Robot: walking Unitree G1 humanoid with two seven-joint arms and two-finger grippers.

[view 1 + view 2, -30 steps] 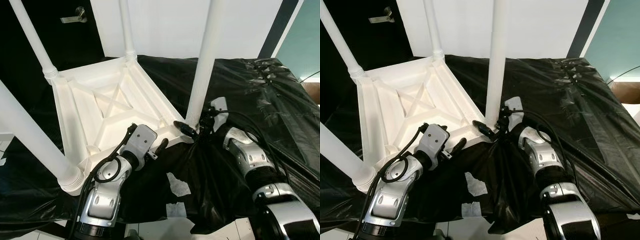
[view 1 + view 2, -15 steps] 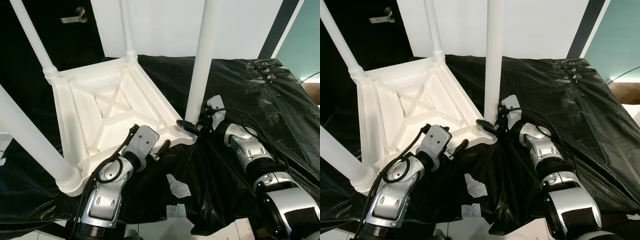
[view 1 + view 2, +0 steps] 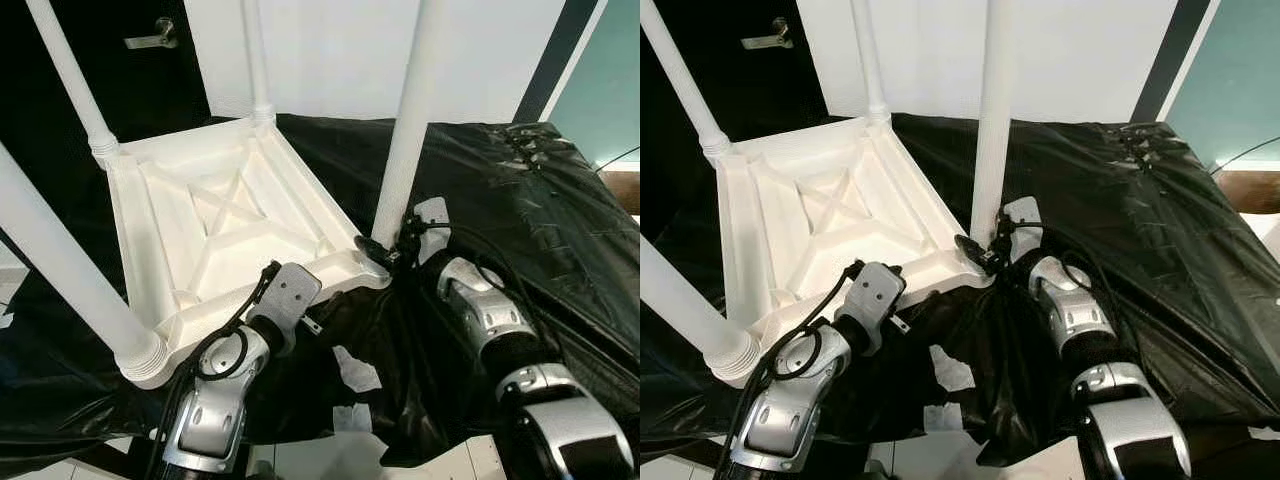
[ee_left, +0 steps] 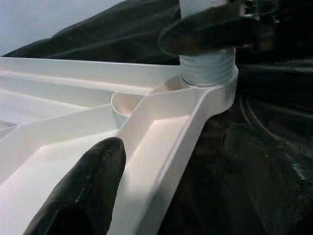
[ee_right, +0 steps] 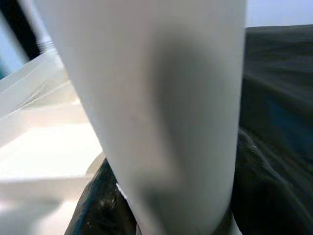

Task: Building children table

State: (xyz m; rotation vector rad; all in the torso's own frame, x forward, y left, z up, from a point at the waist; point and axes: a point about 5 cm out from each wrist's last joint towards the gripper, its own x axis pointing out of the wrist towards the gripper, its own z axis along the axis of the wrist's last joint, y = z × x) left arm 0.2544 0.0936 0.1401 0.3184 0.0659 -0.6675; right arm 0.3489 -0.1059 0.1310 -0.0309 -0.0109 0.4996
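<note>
The right gripper (image 3: 383, 254) stays clamped on the base of the near-right leg (image 3: 408, 125), one of four upright on the upturned white table (image 3: 225, 235) on black sheeting (image 3: 520, 190), while the left gripper (image 4: 166, 186), now drawn back a little, straddles the table's near rim, fingers (image 4: 80, 193) parted.

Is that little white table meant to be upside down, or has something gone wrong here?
The white table lies upside down on crumpled black sheeting, legs up, which fits assembly. Torn holes in the sheeting look odd.
</note>
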